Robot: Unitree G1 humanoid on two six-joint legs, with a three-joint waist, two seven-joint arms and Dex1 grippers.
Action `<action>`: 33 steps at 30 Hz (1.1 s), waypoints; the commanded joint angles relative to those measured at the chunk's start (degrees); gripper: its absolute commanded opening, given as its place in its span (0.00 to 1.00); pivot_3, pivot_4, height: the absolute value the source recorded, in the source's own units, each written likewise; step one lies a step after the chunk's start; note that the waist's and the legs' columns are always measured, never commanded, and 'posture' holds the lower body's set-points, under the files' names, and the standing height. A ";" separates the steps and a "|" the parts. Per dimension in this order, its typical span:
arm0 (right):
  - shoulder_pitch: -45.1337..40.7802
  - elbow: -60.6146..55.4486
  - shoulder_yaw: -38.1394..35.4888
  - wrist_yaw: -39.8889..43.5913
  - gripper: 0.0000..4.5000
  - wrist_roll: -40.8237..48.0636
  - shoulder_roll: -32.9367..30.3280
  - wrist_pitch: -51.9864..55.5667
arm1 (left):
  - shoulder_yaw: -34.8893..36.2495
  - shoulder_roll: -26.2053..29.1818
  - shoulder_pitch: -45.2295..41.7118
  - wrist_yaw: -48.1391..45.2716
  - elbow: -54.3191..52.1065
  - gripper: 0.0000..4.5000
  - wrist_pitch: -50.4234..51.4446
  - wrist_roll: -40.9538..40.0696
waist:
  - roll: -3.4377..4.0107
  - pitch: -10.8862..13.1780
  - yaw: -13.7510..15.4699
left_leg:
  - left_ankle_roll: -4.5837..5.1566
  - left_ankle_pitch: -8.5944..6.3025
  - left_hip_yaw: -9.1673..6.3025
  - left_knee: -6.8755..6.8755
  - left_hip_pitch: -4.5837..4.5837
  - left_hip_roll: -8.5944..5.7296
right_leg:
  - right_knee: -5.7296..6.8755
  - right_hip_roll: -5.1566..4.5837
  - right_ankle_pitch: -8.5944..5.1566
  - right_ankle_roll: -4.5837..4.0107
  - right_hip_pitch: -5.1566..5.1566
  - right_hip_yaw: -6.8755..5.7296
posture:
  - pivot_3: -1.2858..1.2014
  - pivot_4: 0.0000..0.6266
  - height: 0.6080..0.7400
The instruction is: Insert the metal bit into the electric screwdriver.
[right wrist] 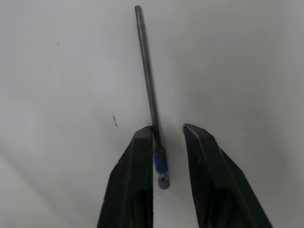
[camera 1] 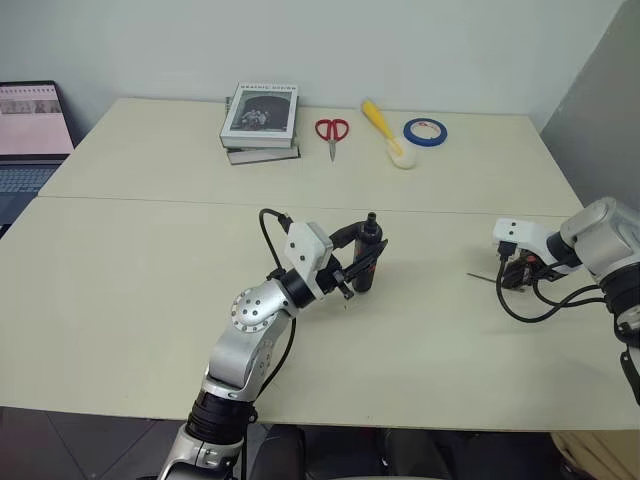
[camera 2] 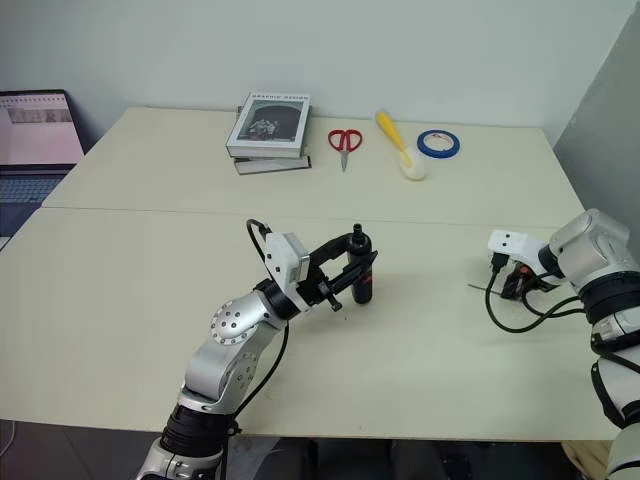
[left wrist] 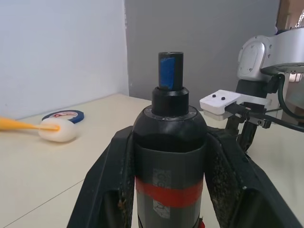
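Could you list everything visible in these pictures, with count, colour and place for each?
electric screwdriver: one, black with red band and blue tip, upright over the table's middle in the left gripper.
metal bit: one, dark grey, flat on the table between the right gripper's fingers.
table: one, cream.
books: a stack, grey covers, far side.
scissors: one, red handles, beside the books.
brush: one, yellow handle, white head, far side.
tape roll: one, blue, far right.
laptop: one, far left.
left gripper: black, shut on the screwdriver.
right gripper: black, jaws astride the bit.
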 commanded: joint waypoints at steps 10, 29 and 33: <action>-0.02 -3.58 -6.27 1.40 0.00 3.19 -0.39 3.58 | 0.01 -0.35 -2.45 -0.14 -3.11 0.37 -1.27 -0.25 | 0.01 0.01 0.01 | 0.00 0.00 0.00 -0.01 -0.01 0.00 | 0.00 0.00 0.01 -0.02 -0.01 0.00 | 0.52 0.24 1.00; 11.64 -48.35 -50.33 -25.69 0.00 41.89 20.38 24.45 | 0.22 -3.07 -10.09 4.20 0.23 0.37 8.16 -0.95 | 0.08 0.03 0.04 | 0.01 0.00 -0.18 -0.07 -0.11 -0.02 | 0.02 0.02 0.00 -0.02 -0.03 -0.11 | 0.52 0.24 1.00; 12.68 -54.49 -51.55 -32.78 0.00 46.52 24.62 26.12 | -0.29 -4.08 -10.34 5.24 3.62 0.37 6.26 1.03 | 0.08 0.03 0.13 | 0.00 0.00 -0.18 -0.03 -0.13 -0.04 | 0.01 0.02 0.00 -0.01 -0.03 -0.10 | 0.52 0.24 1.00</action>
